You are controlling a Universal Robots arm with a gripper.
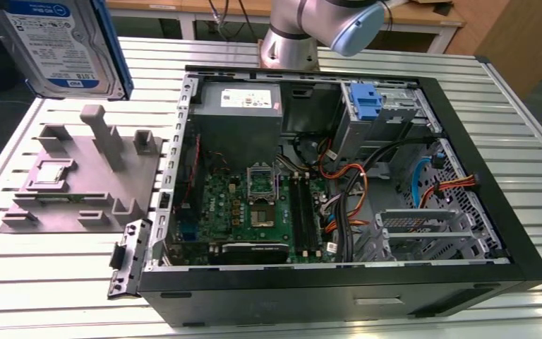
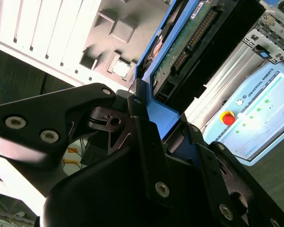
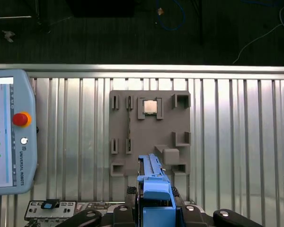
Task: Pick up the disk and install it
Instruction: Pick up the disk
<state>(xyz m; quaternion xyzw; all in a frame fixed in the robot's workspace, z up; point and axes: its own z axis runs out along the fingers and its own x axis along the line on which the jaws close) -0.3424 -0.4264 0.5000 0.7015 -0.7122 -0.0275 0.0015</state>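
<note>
Counter point(image 1: 54, 275): ribbed metal slats. On it: grey fixture plate point(image 1: 82, 191) at the exterior view's left, with the open PC case point(image 1: 346, 293) just beside it. Grey metal strip point(image 1: 128, 258) sits against the case's corner nearest the plate. In the first wrist view, a pendant point(image 3: 12, 137) lies on the slats, apart from the plate.

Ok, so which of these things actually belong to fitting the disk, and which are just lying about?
Part of the job:
- disk, held up in the tool
- computer case, side open

Just lying about:
- grey holder plate, beside the case on the exterior view's left
- control tablet, lying on the table
</note>
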